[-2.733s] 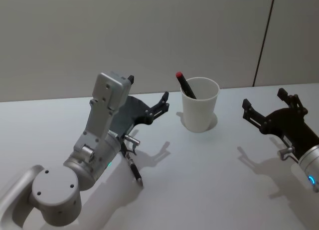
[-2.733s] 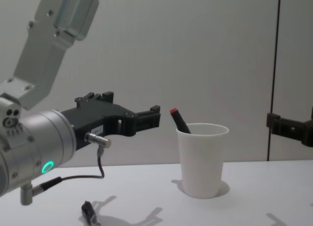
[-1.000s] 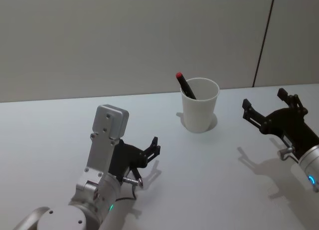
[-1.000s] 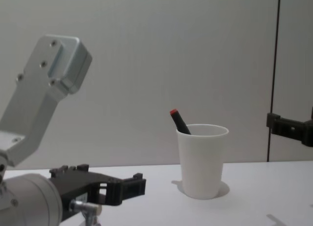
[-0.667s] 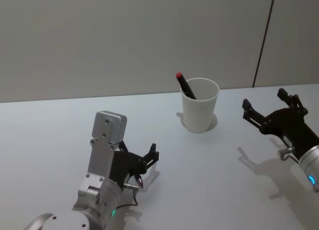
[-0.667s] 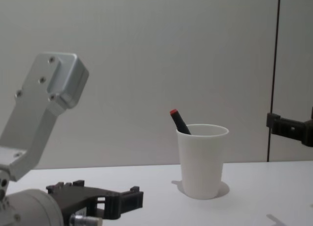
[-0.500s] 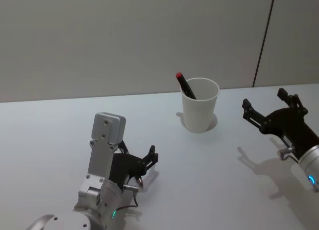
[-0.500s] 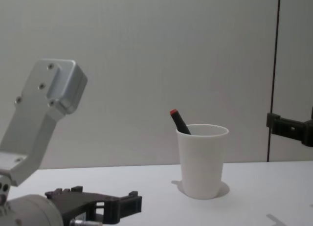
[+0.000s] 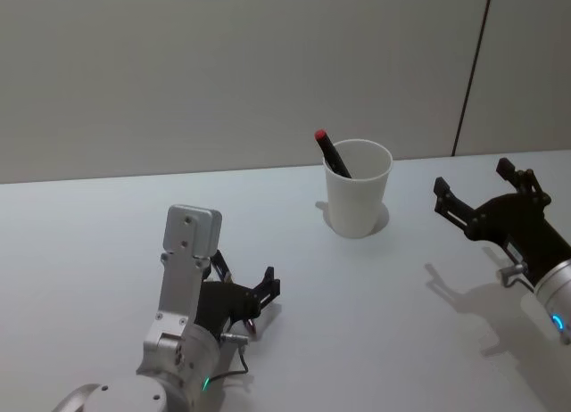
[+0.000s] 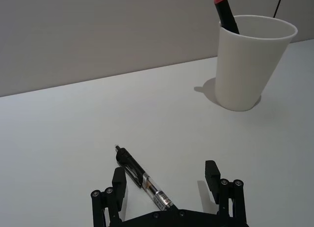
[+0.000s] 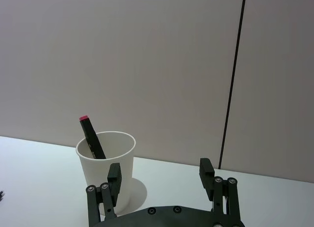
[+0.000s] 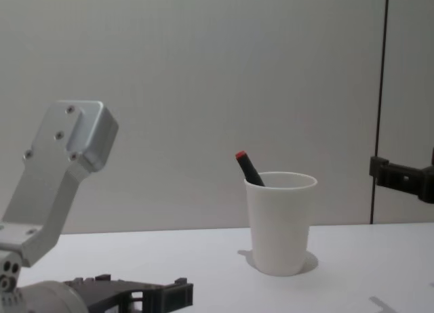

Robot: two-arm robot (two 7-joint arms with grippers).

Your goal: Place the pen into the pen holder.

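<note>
A black pen with a clear middle section [image 10: 142, 178] lies flat on the white table [image 10: 68, 133]. My left gripper [image 10: 165, 180] is open just above the table and straddles the pen, which lies nearer one finger. In the head view the left gripper [image 9: 246, 292] is low at the near left. The pen holder, a white paper cup [image 9: 357, 196], stands upright at the back centre, well beyond the left gripper. A black marker with a red cap [image 9: 332, 153] leans inside the cup. My right gripper [image 9: 473, 182] hovers open to the right of the cup.
A plain grey wall [image 9: 223, 73] rises right behind the table, with a dark vertical seam [image 9: 471, 69] at the right. Bare table lies between the left gripper and the cup [image 10: 252, 65].
My left gripper has come back from beside the cup and sunk down to the table, over the pen. The cup, the marker and the right gripper have not moved.
</note>
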